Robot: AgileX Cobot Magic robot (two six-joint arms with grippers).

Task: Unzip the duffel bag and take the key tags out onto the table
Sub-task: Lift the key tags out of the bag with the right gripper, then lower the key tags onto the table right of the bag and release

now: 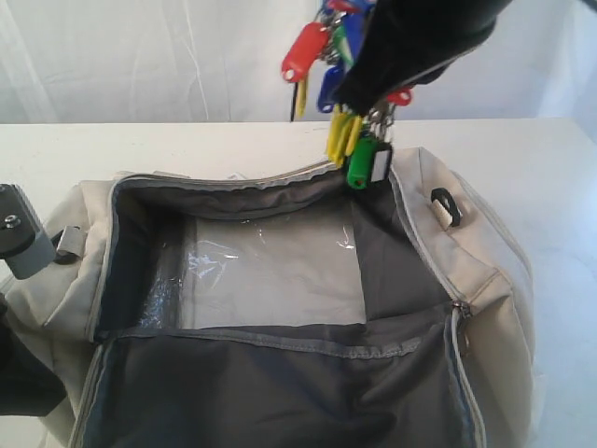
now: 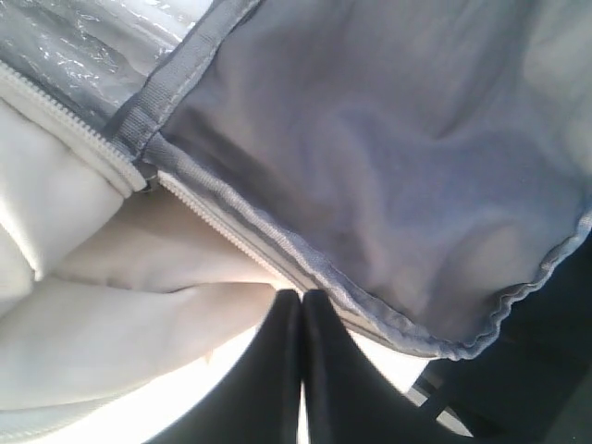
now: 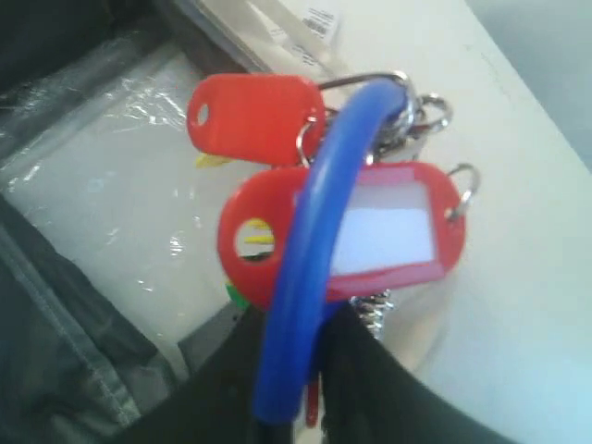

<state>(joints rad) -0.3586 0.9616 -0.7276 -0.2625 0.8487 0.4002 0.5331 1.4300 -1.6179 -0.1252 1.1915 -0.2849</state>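
Key tags (image 1: 305,51) were gripped in the right pincer (image 1: 366,93) over the duffel bag (image 1: 494,271); release was best delayed until bare desk (image 1: 550,168) was reached. The left pincer (image 2: 301,303) was closed on the bag's fabric.

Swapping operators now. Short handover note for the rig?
Left gripper: shut on the duffel bag's fabric at the zipper edge.
Right gripper: shut on the key tags, which hang above the bag's far rim.
Done: bag unzipped and open, tags lifted out.
Left: carry the tags clear of the bag, set them on the table, release.
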